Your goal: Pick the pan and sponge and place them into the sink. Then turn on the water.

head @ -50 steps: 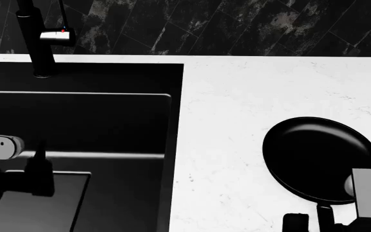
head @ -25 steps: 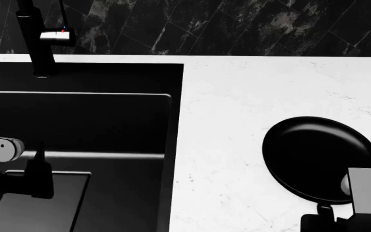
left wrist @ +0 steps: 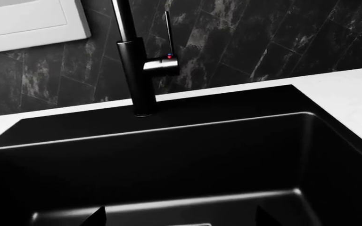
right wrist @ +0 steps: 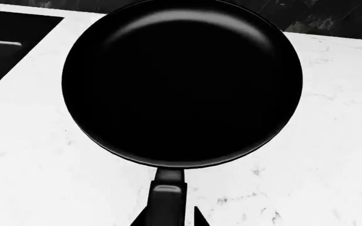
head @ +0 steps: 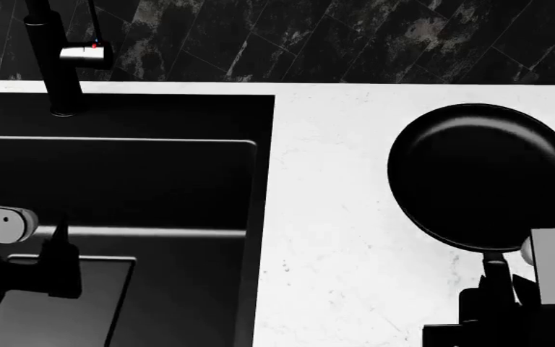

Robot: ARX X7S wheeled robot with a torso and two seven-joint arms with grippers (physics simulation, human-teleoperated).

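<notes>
1. At the far left, the faucet [head: 51, 58] stands behind the sink [head: 162, 181], its short lever [head: 87, 52] sticking out to the right with a red dot on it. Nothing there differs from the earlier head views, so by the look of it the water step has not begun.
2. The sink fills the left of the scene, its floor bare wherever it shows. The left gripper [left wrist: 177, 219] hangs low over the near part of the basin, where it was a second ago. In the left wrist view only two dark finger tips [left wrist: 96, 217] show at the picture's edge, set well apart with nothing between them, so it reads as released and empty.
3. No sponge appears in any current view, so its place cannot be told.
4. The white counter [head: 335, 217] lies between the sink and the pan [head: 485, 173].
5. The pan is the change. A second ago and half a second ago it sat smaller and nearer; now it appears larger and farther back, which suggests it has been lifted off the counter.
6. At the near right, the right gripper [head: 494, 285] is clenched on the pan's handle [right wrist: 167, 193], which runs between its fingers in the right wrist view.
7. Judged from this, the grasp is done and the carry leftward to the sink is what remains for the pan.
</notes>
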